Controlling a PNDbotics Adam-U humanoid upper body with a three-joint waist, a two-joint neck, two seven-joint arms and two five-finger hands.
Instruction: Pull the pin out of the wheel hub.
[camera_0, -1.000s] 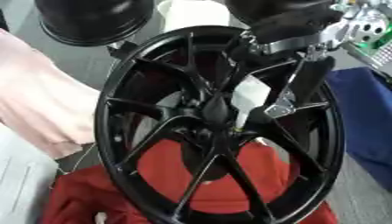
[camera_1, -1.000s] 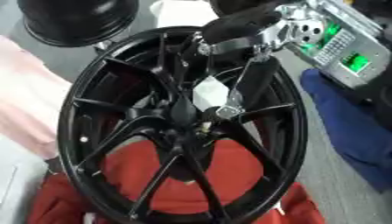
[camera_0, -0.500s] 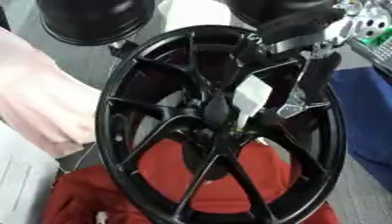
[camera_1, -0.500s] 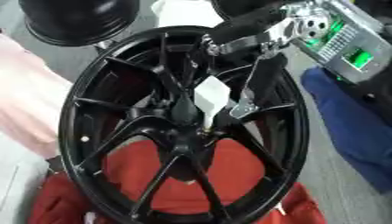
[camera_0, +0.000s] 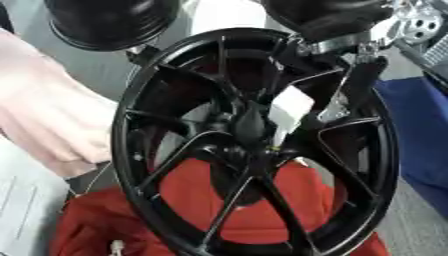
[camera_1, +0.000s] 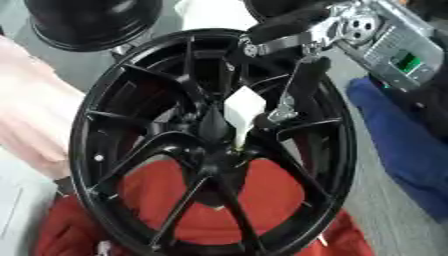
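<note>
The right hand (camera_1: 293, 95) reaches in from the upper right, fingers bent toward the white pin in the hub (camera_1: 213, 131); whether it grips, I cannot tell. The pin shows clearly. Pull straight out along the hub's axis while the wheel (camera_1: 114, 90) stands steady.

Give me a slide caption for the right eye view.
Robot's right hand reaching into black wheel near its hub.
</note>
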